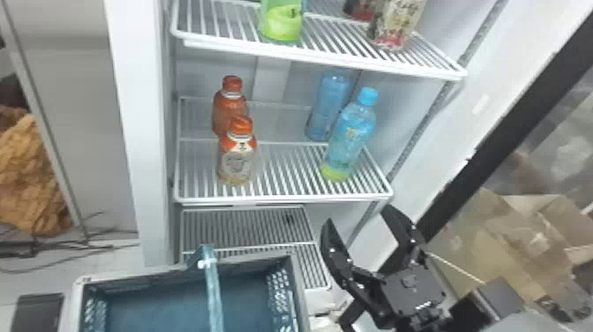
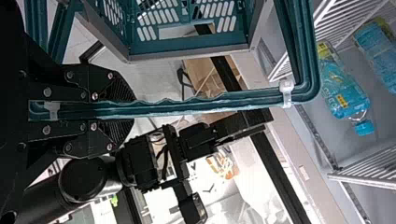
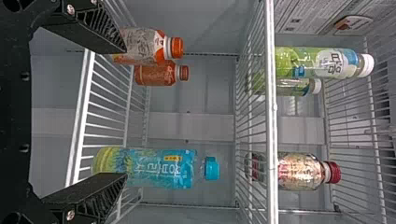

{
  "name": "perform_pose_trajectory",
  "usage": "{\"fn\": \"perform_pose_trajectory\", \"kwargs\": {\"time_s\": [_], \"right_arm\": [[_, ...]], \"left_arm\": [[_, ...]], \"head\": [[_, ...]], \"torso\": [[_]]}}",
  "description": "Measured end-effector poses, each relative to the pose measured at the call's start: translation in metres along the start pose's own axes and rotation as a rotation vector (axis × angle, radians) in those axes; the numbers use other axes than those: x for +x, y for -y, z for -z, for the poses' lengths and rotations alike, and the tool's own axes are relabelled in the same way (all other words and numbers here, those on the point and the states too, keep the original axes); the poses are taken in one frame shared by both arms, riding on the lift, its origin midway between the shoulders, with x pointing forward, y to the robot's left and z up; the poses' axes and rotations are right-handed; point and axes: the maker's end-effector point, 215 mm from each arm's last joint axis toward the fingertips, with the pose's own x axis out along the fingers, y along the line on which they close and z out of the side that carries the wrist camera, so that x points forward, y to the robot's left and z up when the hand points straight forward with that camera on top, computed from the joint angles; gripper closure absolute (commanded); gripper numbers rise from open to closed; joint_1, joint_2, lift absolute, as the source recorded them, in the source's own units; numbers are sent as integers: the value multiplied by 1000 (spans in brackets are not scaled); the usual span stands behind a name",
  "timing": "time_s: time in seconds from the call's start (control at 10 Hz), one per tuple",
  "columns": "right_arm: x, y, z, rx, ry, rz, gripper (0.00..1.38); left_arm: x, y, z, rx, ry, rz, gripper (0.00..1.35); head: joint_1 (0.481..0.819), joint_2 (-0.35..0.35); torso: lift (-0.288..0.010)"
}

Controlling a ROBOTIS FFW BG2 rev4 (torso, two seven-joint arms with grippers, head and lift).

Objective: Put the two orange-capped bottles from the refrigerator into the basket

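Open white refrigerator, wire shelves inside; at right, brown cardboard boxes, at left, crumpled orange-brown material, with dark cables on the floor. The middle white wire shelf carries both targets at its left side: clear bottle with orange cap and orange-and-white label in front, orange bottle with orange cap just behind. Two blue plastic bottles, front and rear, stand at the shelf's right. Green bottle on the upper shelf.

Right arm comes in from the lower right, its black right gripper angled up toward the refrigerator, below that shelf's right corner. Fingers spread wide, nothing between them. Left gripper, in the left wrist view, is closed around the teal plastic handle of the teal plastic basket with grey rim, in front of the lower shelves.
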Motion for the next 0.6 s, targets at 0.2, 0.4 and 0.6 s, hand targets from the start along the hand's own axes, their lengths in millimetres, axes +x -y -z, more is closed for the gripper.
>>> {"fn": "perform_pose_trajectory", "kwargs": {"time_s": [0.2, 0.4, 0.6], "right_arm": [[0, 0, 0, 4, 0, 0, 108], [0, 0, 1, 13, 1, 1, 108], [0, 0, 1, 15, -4, 3, 108]], "left_arm": [[0, 0, 0, 0, 0, 1, 1194], [0, 0, 0, 0, 0, 1, 1194], [0, 0, -1, -1, 4, -1, 1194]], "head": [[695, -350], [695, -350], [695, -350]], "torso": [[-288], [-288], [-288]]}}
